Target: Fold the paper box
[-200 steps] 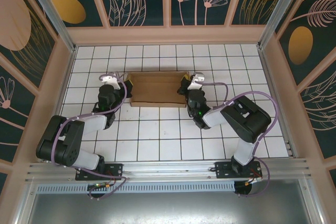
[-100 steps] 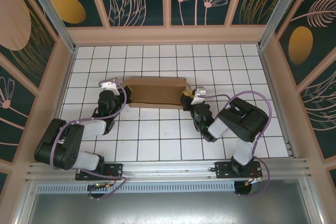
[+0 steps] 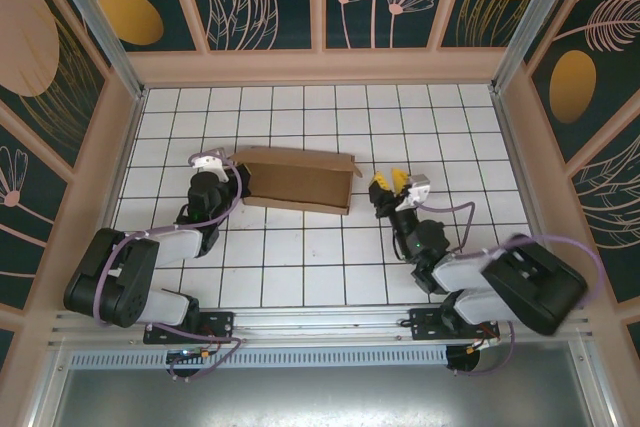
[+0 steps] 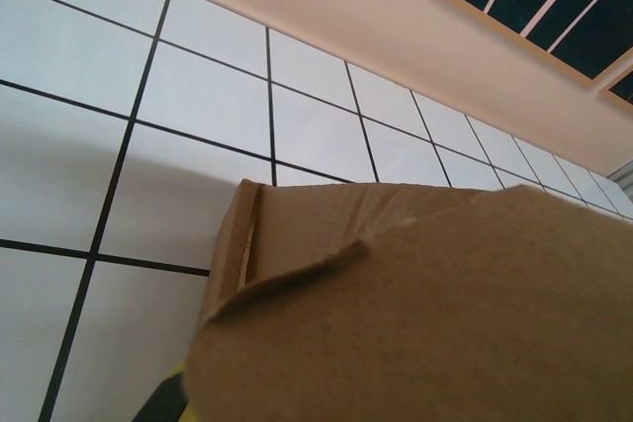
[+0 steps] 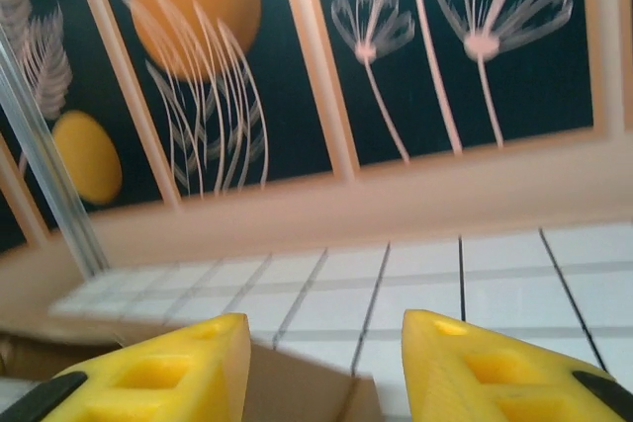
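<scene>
Drawn back, right gripper [image 3: 391, 181] gapes; left gripper [image 3: 231, 168] clenches brown paper box [image 3: 300, 179], lid folded down.

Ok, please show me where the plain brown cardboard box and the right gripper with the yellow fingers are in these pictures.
brown cardboard box [image 3: 300, 179]: top external view, on the middle of its broad upper panel.
right gripper with yellow fingers [image 5: 324, 335]: right wrist view, midway between its two fingertips.

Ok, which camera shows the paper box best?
Top external: the whole paper box is in frame on the tiles, with its outline clear. Left wrist sits close against one cardboard end, too near to show the overall shape. Right wrist catches a blurred brown strip along its bottom edge.
</scene>
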Controlling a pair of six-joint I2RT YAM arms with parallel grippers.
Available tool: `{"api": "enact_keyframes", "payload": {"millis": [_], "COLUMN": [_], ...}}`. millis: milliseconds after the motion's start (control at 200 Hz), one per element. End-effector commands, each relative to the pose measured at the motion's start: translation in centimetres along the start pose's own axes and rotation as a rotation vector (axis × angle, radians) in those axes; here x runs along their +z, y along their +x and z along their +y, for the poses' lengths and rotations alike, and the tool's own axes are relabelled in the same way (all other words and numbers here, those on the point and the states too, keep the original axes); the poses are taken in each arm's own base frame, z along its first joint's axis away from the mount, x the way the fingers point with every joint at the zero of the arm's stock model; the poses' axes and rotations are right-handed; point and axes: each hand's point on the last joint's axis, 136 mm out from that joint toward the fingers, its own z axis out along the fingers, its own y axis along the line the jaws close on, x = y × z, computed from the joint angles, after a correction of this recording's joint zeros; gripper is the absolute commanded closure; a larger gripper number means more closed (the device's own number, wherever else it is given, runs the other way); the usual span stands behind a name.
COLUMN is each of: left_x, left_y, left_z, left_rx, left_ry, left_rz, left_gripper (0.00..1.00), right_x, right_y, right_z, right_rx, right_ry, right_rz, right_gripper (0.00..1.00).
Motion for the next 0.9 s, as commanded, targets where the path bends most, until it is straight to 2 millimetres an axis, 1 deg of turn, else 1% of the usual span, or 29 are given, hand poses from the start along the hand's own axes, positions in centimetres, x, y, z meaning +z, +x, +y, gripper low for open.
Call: {"api": "enact_keyframes", "payload": {"millis": [0,25,80,140,190,245,300,340,375,445,455,520,586,626,646,741,786,831,896], "left_x": [0.1,0.2,0.5,0.9,1.2,1.4,1.6,1.6,1.6,1.5,1.5,1.3,1.3,1.3,1.2,0.7,0.3,-0.1,-0.8], "left_y": [3.1,3.2,3.4,3.7,4.1,4.5,4.8,5.1,5.2,5.4,5.4,5.7,6.2,6.3,6.3,6.1,6.0,6.0,6.2], "left_z": [1.0,0.8,0.5,0.0,-0.5,-0.8,-1.0,-1.2,-1.2,-1.2,-1.2,-1.1,-1.0,-1.1,-1.1,-1.8,-2.1,-2.4,-2.2], "left_rx": [0.018,0.026,0.05,0.07,0.081,0.089,0.092,0.091,0.091,0.093,0.095,0.102,0.098,0.09,0.084,0.049,0.034,0.024,0.009], "left_ry": [-0.051,-0.05,-0.053,-0.05,-0.044,-0.039,-0.039,-0.03,-0.029,-0.029,-0.029,-0.029,-0.026,-0.02,-0.019,0.004,0.016,0.028,0.016], "left_rz": [0.118,0.122,0.133,0.151,0.169,0.185,0.198,0.208,0.213,0.219,0.22,0.23,0.249,0.255,0.258,0.263,0.268,0.273,0.288], "left_gripper": [1.0,1.0,1.0,1.0,1.0,1.0,1.0,1.0,1.0,1.0,1.0,1.0,0.99,0.95,0.92,0.71,0.64,0.58,0.51], "right_x": [1.1,1.3,2.5,3.8,4.7,5.5,6.3,6.9,7.5,8.6,8.7,9.7,10.2,10.2,10.1,9.6,9.3,9.2,9.2], "right_y": [-3.2,-3.4,-3.4,-2.5,-1.5,-0.5,0.4,1.1,1.8,3.3,3.7,4.9,6.7,8.2,9.0,11.8,12.4,12.6,12.5], "right_z": [0.2,0.6,2.4,4.5,5.7,6.5,7.3,7.4,7.1,6.6,6.4,5.7,5.3,5.0,4.8,4.2,3.9,3.7,3.4], "right_rx": [-0.065,-0.068,-0.075,-0.089,-0.094,-0.087,-0.091,-0.095,-0.095,-0.104,-0.109,-0.113,-0.103,-0.103,-0.106,-0.11,-0.107,-0.106,-0.109], "right_ry": [0.026,0.007,-0.084,-0.178,-0.219,-0.239,-0.258,-0.251,-0.22,-0.163,-0.154,-0.079,-0.048,-0.025,-0.013,0.023,0.032,0.037,0.046], "right_rz": [-0.02,-0.005,0.064,0.181,0.271,0.355,0.42,0.454,0.481,0.545,0.561,0.617,0.705,0.772,0.805,0.903,0.915,0.909,0.895], "right_gripper": [0.57,0.58,0.61,0.64,0.65,0.67,0.73,0.78,0.8,0.81,0.81,0.82,0.81,0.79,0.79,0.77,0.77,0.77,0.77]}}
